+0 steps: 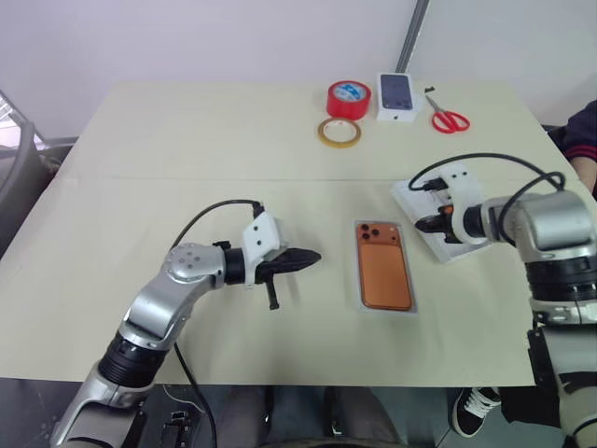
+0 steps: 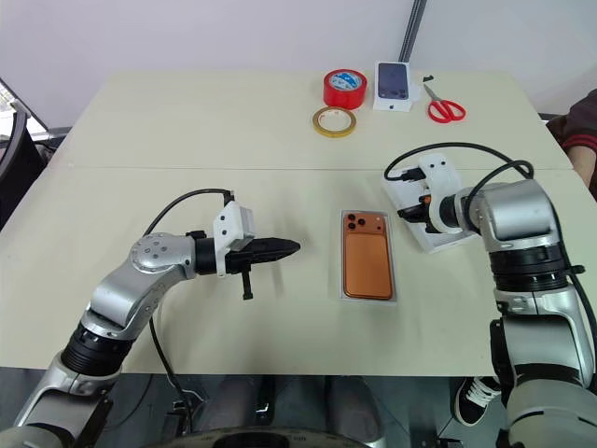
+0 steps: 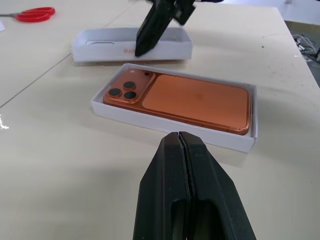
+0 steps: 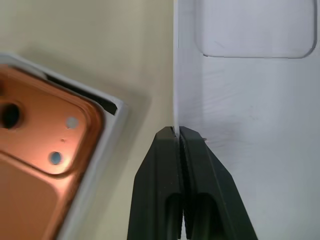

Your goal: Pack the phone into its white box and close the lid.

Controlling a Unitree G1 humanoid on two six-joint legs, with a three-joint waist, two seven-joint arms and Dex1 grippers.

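Note:
The copper-orange phone (image 1: 384, 266) lies back up inside the white box (image 3: 150, 125) at the table's middle, its three-lens camera cluster at the far end. To its right sits the white lid (image 3: 100, 47), open side up. My right gripper (image 4: 177, 131) is shut on the thin wall of the lid nearest the box. A white surface with a rounded recess (image 4: 255, 30) shows inside the lid. My left gripper (image 1: 312, 258) is shut and holds nothing. It hovers left of the box and points at it across a short gap.
At the table's far side stand a red tape roll (image 1: 349, 99), a tan tape ring (image 1: 339, 133), a small white carton printed with a dark phone (image 1: 397, 96) and red-handled scissors (image 1: 448, 117). A person's sleeve (image 1: 583, 140) shows at the right edge.

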